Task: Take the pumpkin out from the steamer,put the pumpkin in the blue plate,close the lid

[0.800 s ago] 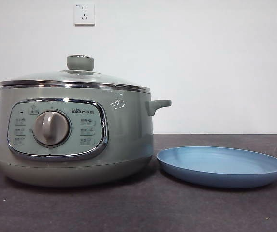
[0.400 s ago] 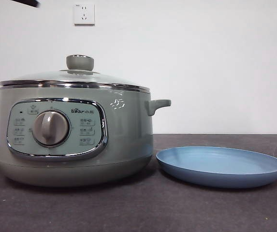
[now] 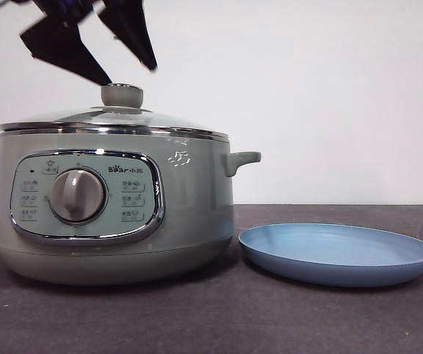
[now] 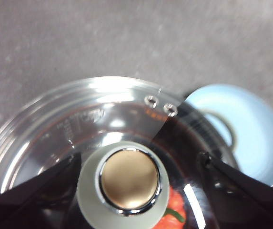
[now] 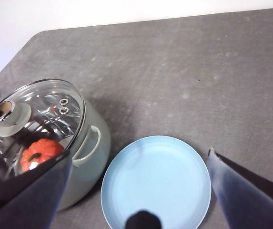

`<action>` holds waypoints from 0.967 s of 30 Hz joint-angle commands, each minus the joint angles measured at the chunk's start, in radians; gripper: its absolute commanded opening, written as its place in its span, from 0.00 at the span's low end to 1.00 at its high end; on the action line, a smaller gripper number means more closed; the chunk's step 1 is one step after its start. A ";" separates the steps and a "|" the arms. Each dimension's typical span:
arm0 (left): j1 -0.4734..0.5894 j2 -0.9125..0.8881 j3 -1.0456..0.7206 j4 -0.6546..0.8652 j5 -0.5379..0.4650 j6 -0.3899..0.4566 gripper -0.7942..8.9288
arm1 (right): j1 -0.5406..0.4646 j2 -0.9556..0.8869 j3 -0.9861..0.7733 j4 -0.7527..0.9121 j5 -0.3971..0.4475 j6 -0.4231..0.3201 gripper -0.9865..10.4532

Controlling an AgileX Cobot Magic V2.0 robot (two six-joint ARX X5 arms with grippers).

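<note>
Fingers of the left gripper [image 3: 126, 70] hang spread apart just above the lid [image 3: 115, 118] knob in the front view, not touching it; the steamer [image 3: 115, 214] stands beside the blue plate [image 3: 336, 254] on the table [image 3: 218, 317]. Left wrist view: the knob lies between the open fingers. Right wrist view: the right gripper [image 5: 136, 162] is open over the plate; the orange-red pumpkin [image 5: 41, 152] sits inside the steamer under the glass.
</note>
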 commanded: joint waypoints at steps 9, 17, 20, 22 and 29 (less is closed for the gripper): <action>-0.028 0.054 -0.002 -0.025 -0.040 0.034 0.50 | 0.003 0.000 0.002 -0.017 0.000 0.005 0.50; -0.028 0.054 -0.002 -0.051 -0.061 0.073 0.15 | 0.003 0.000 0.002 -0.032 0.000 0.005 0.50; -0.028 0.054 -0.002 -0.047 -0.059 0.079 0.07 | 0.003 0.000 0.002 -0.040 0.000 0.005 0.50; -0.028 0.054 -0.002 -0.046 -0.060 0.079 0.07 | 0.003 0.000 0.002 -0.045 0.000 0.005 0.50; -0.027 0.047 -0.002 -0.020 -0.105 0.079 0.07 | 0.002 0.000 0.002 -0.046 0.006 0.006 0.50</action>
